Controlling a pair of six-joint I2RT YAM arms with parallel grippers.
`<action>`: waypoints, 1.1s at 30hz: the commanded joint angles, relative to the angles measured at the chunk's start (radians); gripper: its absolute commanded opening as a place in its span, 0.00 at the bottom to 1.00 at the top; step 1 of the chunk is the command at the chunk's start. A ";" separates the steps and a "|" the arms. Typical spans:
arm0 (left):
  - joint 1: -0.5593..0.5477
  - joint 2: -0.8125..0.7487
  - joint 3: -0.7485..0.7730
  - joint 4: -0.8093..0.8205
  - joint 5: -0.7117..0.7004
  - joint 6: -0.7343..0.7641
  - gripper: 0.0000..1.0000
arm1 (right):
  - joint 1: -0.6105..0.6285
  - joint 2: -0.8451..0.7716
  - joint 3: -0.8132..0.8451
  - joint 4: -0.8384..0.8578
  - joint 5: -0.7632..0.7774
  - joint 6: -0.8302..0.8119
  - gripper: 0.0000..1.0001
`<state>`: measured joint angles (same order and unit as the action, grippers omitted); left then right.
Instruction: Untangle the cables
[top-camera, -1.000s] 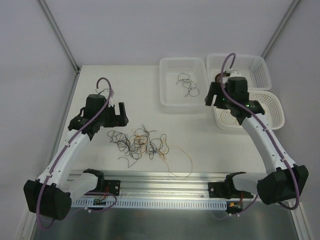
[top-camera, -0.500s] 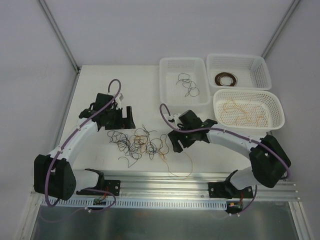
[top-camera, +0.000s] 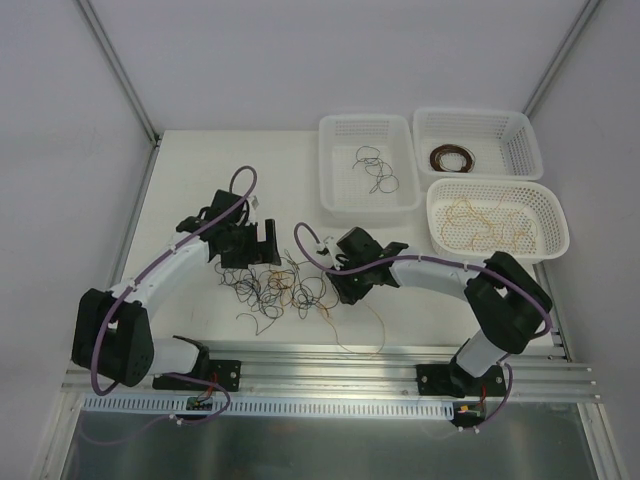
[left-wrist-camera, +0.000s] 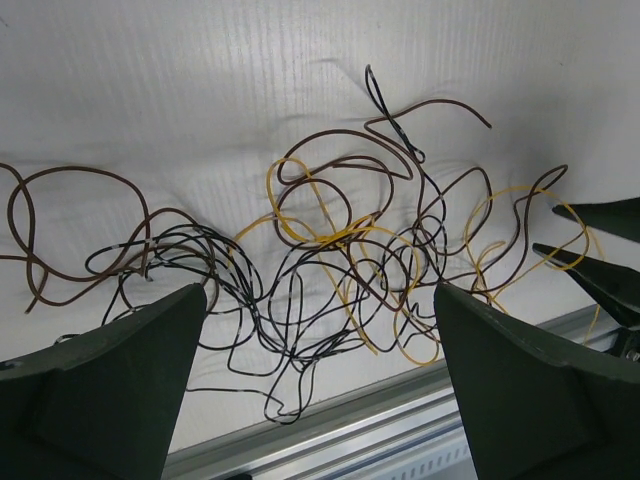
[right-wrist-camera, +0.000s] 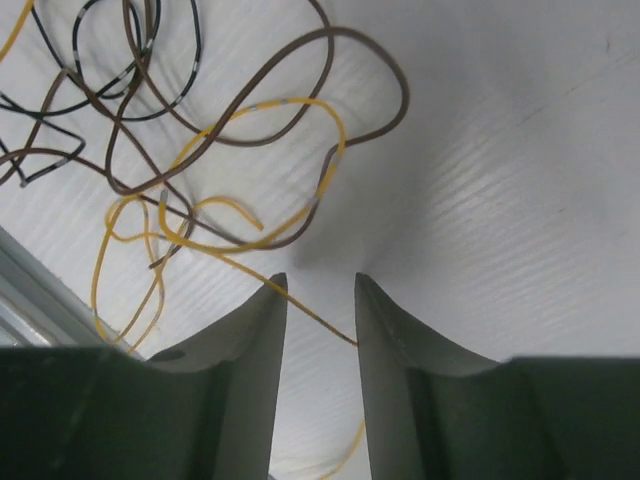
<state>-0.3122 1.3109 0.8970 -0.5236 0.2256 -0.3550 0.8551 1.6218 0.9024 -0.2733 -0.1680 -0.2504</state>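
A tangle of thin black, dark brown and yellow cables lies on the white table near the front rail. In the left wrist view the cables spread out under my left gripper, which is wide open above them and holds nothing. In the top view the left gripper is at the tangle's back left edge. My right gripper is low at the tangle's right edge. In the right wrist view it is narrowly open, and a yellow cable crosses the gap between its fingers, ungripped.
Three white baskets stand at the back right: one with black wires, one with a dark brown coil, one with yellow wires. The metal rail runs along the front edge. The right gripper's fingertips show in the left wrist view.
My right arm has swung from over the baskets down to the right side of the tangle. My left gripper has moved right and nearer to the tangle.
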 joint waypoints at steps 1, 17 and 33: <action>-0.036 0.010 -0.018 -0.019 -0.092 -0.103 0.99 | 0.010 -0.055 0.021 -0.010 0.011 -0.024 0.35; -0.154 0.276 0.020 0.017 -0.351 -0.223 0.99 | 0.021 -0.503 0.263 -0.421 0.204 -0.110 0.01; -0.027 0.350 0.042 0.017 -0.427 -0.223 0.96 | -0.036 -0.744 0.477 -0.569 0.337 -0.113 0.01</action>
<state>-0.3679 1.6371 0.9409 -0.5007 -0.1616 -0.5705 0.8333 0.9112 1.3472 -0.8268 0.1539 -0.3676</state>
